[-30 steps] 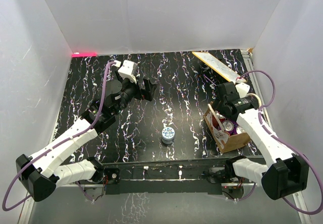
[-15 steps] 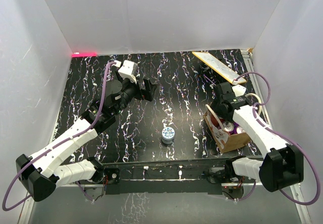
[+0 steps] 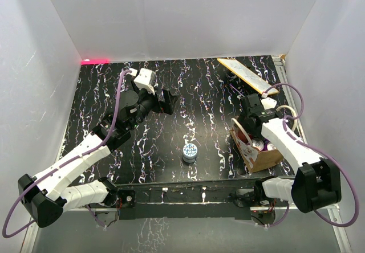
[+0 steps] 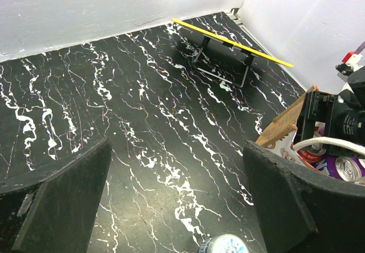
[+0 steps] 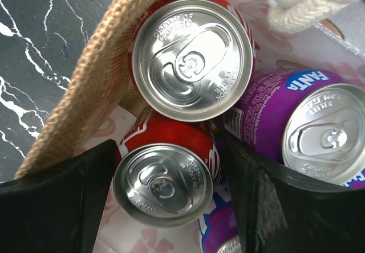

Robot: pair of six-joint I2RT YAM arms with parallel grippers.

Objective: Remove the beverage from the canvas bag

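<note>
Canvas bag [image 3: 265,159] stands at the right of the marbled table [image 3: 211,105] in the top view, right gripper [image 3: 252,129] at its mouth, left gripper [image 3: 169,101] well apart. Left wrist view: fingers [image 4: 63,202] spread wide over the table. Right wrist view: fingers [image 5: 51,207] parted, flanking a red can [image 5: 163,186] inside the bag beside a second red can [image 5: 192,59] and a purple Fanta can [image 5: 319,130].

The black, white-veined table [image 3: 211,93] carries a small blue-and-white can [image 3: 190,151] near its middle, a canvas bag [image 3: 265,160] at right, and a slanted board [image 3: 245,74] at back right.
</note>
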